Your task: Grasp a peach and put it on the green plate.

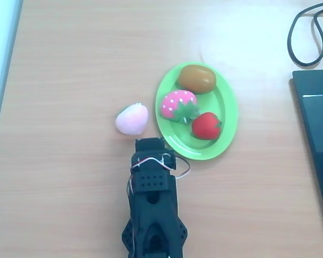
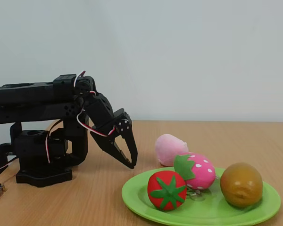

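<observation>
One peach (image 1: 132, 119) lies just beyond the claw (image 2: 128, 159), whose jaws look together.

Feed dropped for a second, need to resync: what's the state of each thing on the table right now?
peach: on the table, outside the plate's left rim in the overhead view, not gripped.
green plate: flat on the table, holding three fruits.
strawberry: on the plate.
red fruit: on the plate.
brown fruit: on the plate.
gripper: shut, empty, short of the peach.

Matte soft-looking peach (image 1: 132, 119), glossy plastic green plate (image 1: 226, 141), wood-grain table (image 1: 70, 64), matte blk end effector (image 2: 125, 153).
</observation>
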